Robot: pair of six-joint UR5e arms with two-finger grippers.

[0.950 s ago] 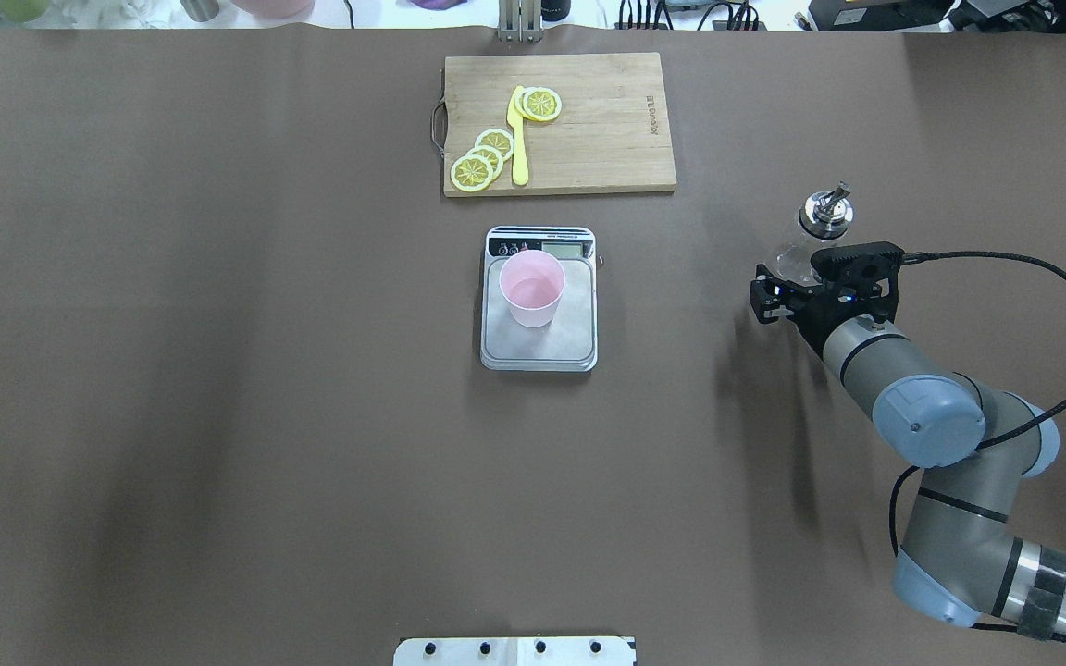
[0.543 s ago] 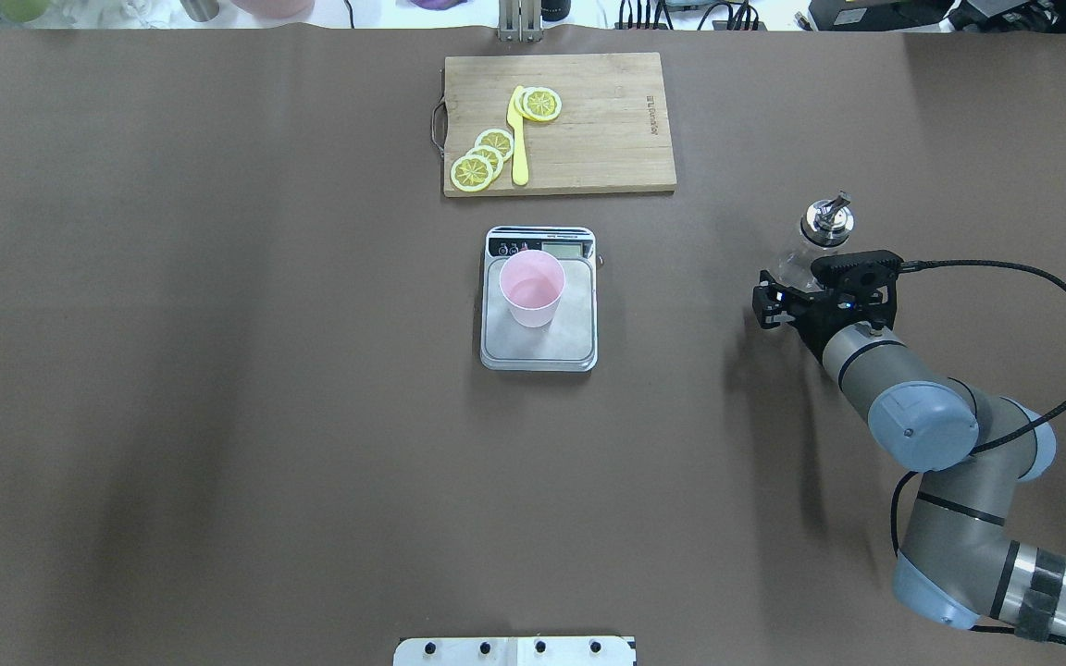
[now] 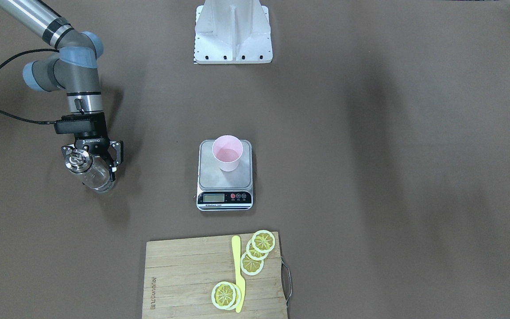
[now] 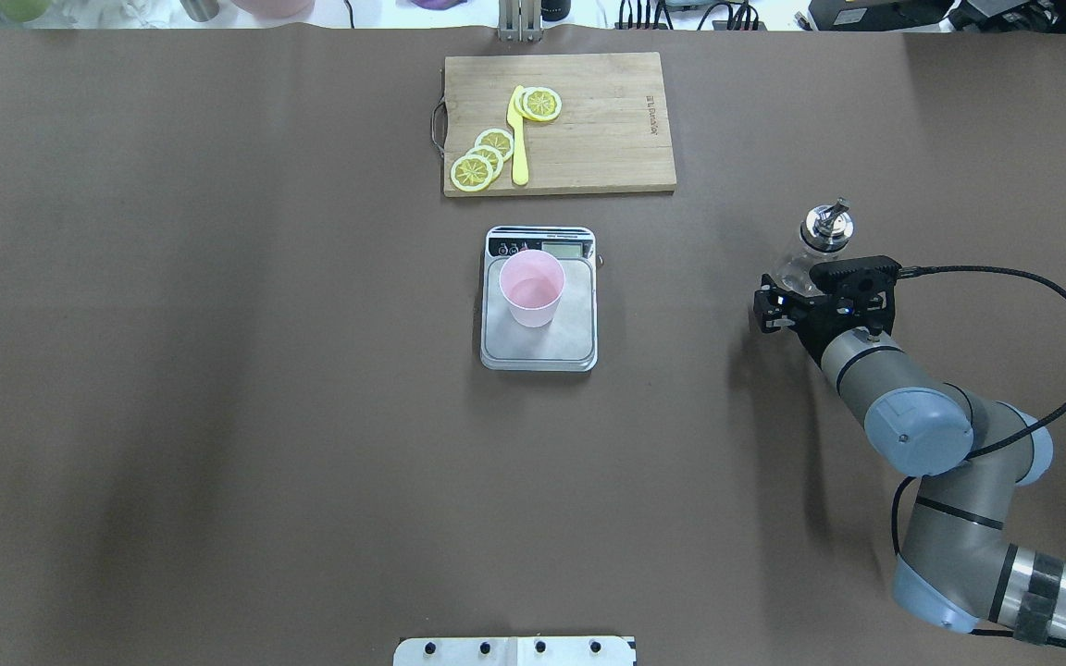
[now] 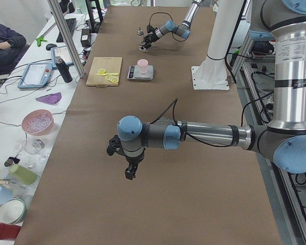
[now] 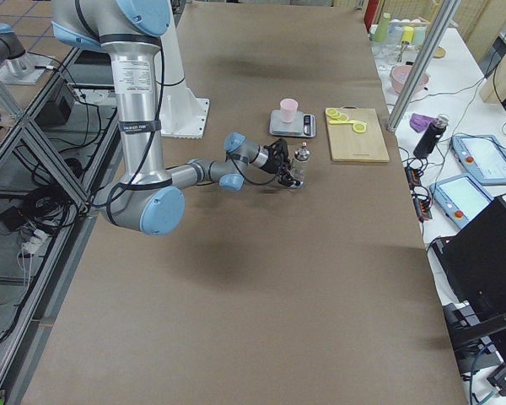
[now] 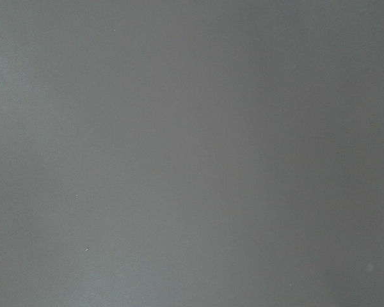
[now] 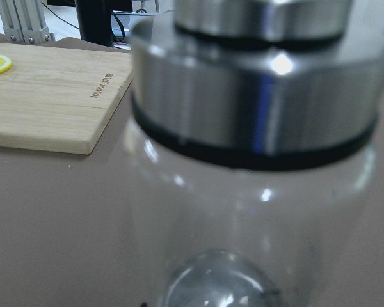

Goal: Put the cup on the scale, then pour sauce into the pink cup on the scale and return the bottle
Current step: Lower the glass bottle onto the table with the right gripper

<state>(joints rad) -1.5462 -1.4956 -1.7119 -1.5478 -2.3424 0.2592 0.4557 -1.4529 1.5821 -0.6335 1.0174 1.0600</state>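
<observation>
okay, right pincer clamped on the bottle, a finger either side of the glass, metal spout up. bottle base is down at the bench, touching or not can't tell. well apart, mid-bench: pink cup upright on the scale, near the middle of its plate. cutting board with lemon slices and a yellow knife lies just beyond the scale. left pincer hangs over bare bench, apart or together can't tell.

The bottle looms blurred, spout cut off at the top; the scale display is unreadable.
</observation>
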